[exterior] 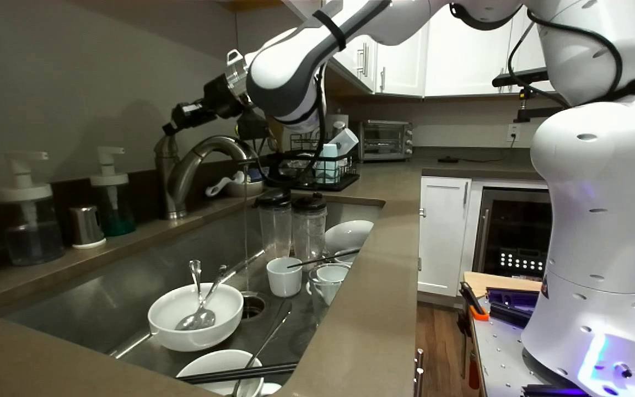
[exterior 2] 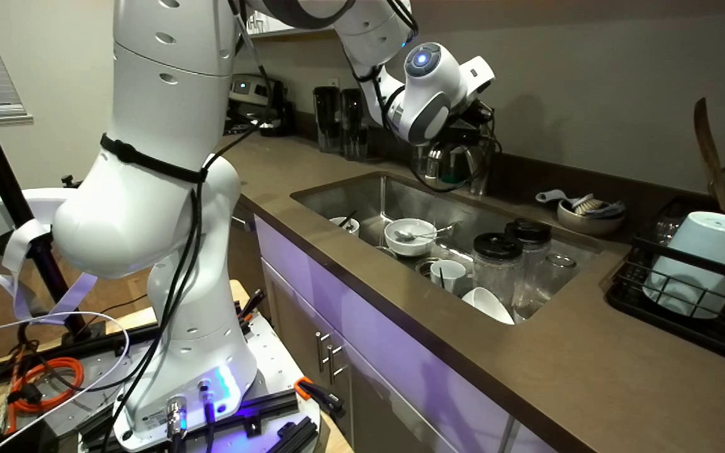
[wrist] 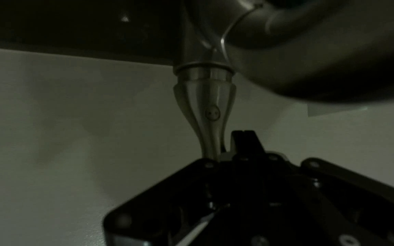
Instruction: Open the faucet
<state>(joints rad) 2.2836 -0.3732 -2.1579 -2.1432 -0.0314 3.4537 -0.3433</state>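
The brushed-metal faucet [exterior: 185, 173] stands at the back rim of the sink, its arched spout over the basin. A thin stream of water falls from the spout in an exterior view. The faucet is partly hidden behind the wrist in an exterior view [exterior 2: 481, 179]. Its lever handle [wrist: 205, 99] shows in the wrist view, narrowing towards its tip, which the gripper hides. My gripper [exterior: 170, 129] is at the top of the lever. In the wrist view the gripper [wrist: 244, 132] has its fingertips pressed together, beside the lever, with nothing between them. Whether it touches the lever I cannot tell.
Pump-top soap bottles [exterior: 31, 220] [exterior: 112, 201] and a metal cup [exterior: 87, 226] stand left of the faucet. The sink [exterior: 91, 298] holds bowls [exterior: 196, 317], cups and lidded jars [exterior: 276, 226]. A dish rack [exterior: 345, 179] stands beyond. The wall [wrist: 63, 153] is close behind the gripper.
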